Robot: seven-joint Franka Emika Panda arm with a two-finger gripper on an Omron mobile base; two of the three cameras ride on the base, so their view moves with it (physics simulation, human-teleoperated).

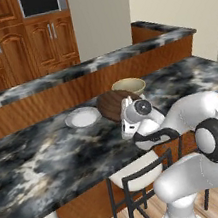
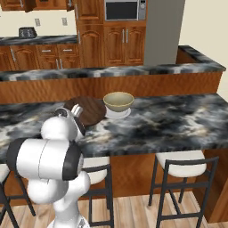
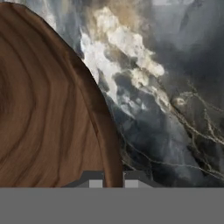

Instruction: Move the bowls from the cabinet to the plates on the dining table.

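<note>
On your left of the dining table (image 1: pixel 35 169) you see an empty pale plate (image 1: pixel 82 117) lying flat on the marble. Just right of it the dark brown bowl (image 1: pixel 113 104) hangs tilted (mouth turned up and toward the robot rather than straight up), its rim pinched between the closed fingers of the gripper (image 3: pixel 113 181), as the hand view shows. Further right, the cream bowl (image 1: pixel 129 86) sits upright on its own plate (image 2: pixel 118 113), close beside the brown one.
</note>
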